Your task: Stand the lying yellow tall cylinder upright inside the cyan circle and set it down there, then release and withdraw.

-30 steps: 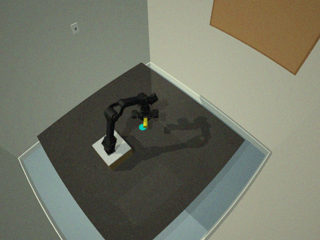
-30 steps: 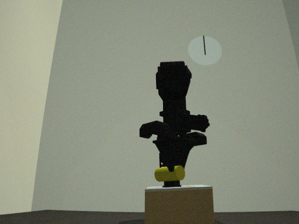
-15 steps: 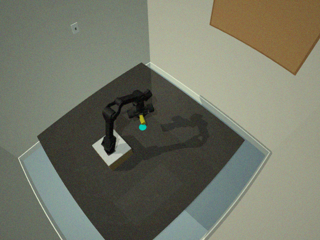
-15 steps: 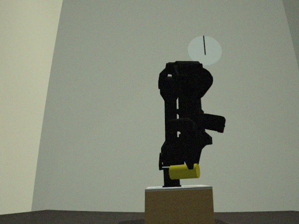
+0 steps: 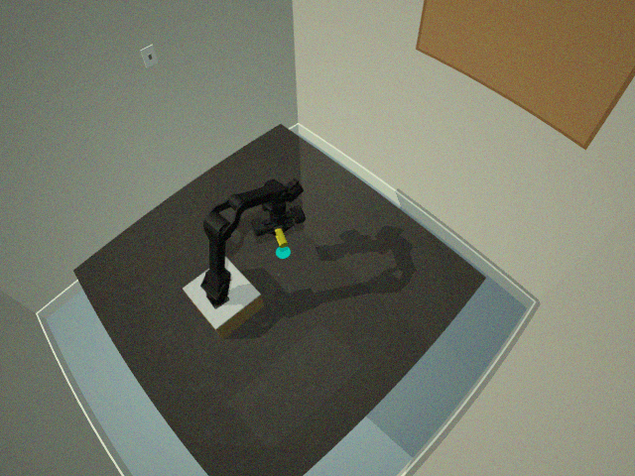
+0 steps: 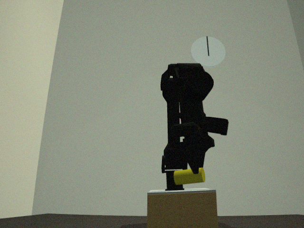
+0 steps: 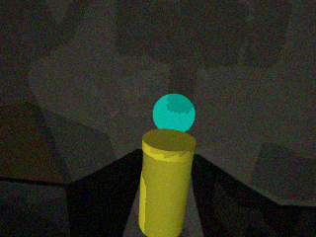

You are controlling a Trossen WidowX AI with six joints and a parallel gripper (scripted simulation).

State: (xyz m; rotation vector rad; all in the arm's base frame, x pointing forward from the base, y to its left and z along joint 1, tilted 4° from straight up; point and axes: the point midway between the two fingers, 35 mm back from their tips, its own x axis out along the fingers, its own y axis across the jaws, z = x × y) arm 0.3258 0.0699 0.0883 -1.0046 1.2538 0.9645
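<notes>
The yellow tall cylinder (image 5: 281, 238) (image 6: 187, 177) (image 7: 165, 193) is held in the air, lying nearly level with a slight tilt in the exterior view. My gripper (image 5: 279, 231) (image 6: 195, 171) (image 7: 168, 157) is shut on it, nearer one end in the exterior view. The cyan circle (image 5: 282, 253) (image 7: 170, 115) lies flat on the dark surface. In the wrist view it appears just beyond the cylinder's near end face, which overlaps its edge slightly, and a shadow covers part of it. The circle does not show in the exterior view.
The arm stands on a block with a white top (image 5: 239, 292) and brown sides (image 6: 181, 208), close to the circle. The dark surface (image 5: 308, 379) carries the arm's long shadow. Its far edges run near the walls.
</notes>
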